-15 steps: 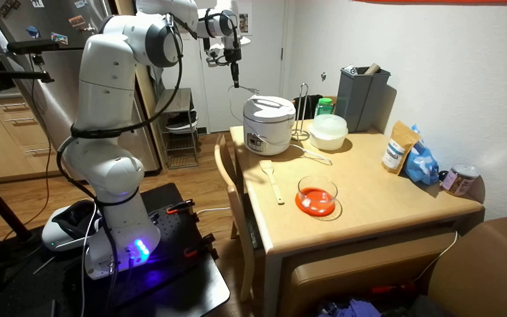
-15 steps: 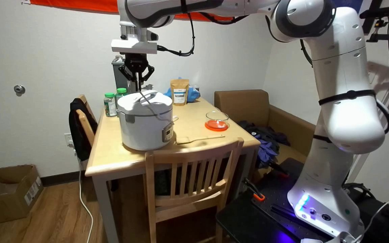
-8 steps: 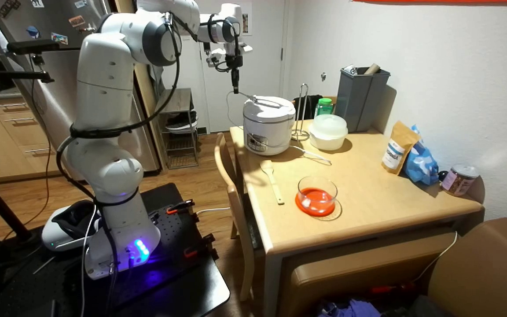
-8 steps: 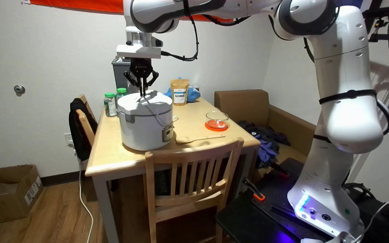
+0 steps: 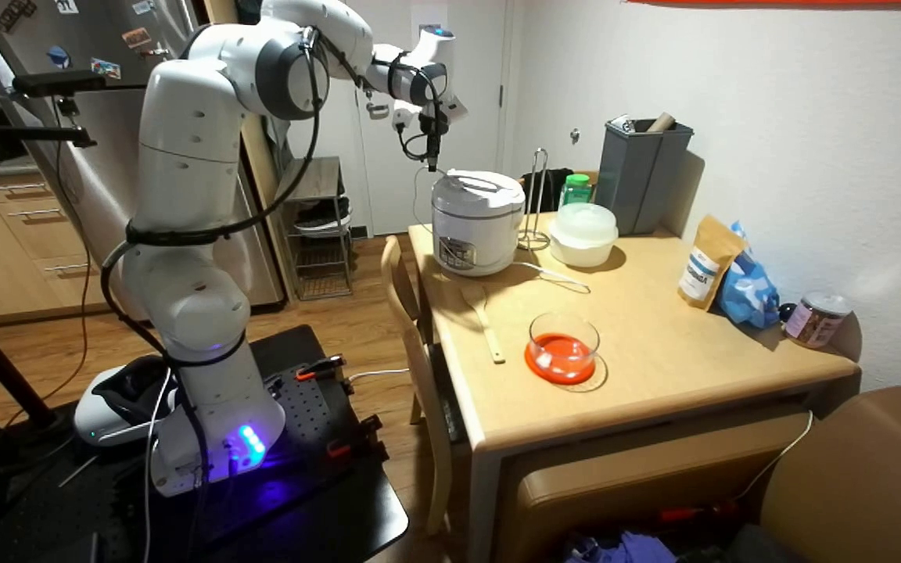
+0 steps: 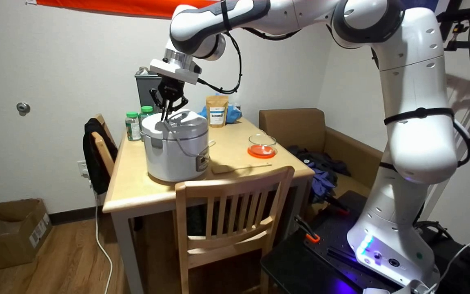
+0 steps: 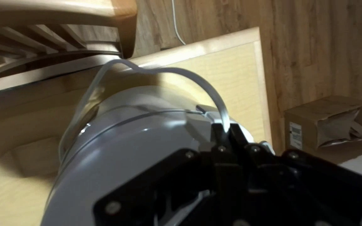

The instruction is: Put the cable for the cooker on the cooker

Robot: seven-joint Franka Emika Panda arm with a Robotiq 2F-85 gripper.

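Gripper (image 6: 164, 119) now tilted, tips lower than half-second ago, over rice cooker (image 6: 169, 160). Jaws pinched together on whitish cable (image 7: 168, 69), which bows out past cooker's side. Carry looks nearly done; laying down, release left.

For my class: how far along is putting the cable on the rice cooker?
Done: the pincer grips the whitish cable. In hand: apparently placing, with the pincer near the lid of the rice cooker; contact is unclear. Left: probably settling the cable there, then releasing, since the pincer is closed.
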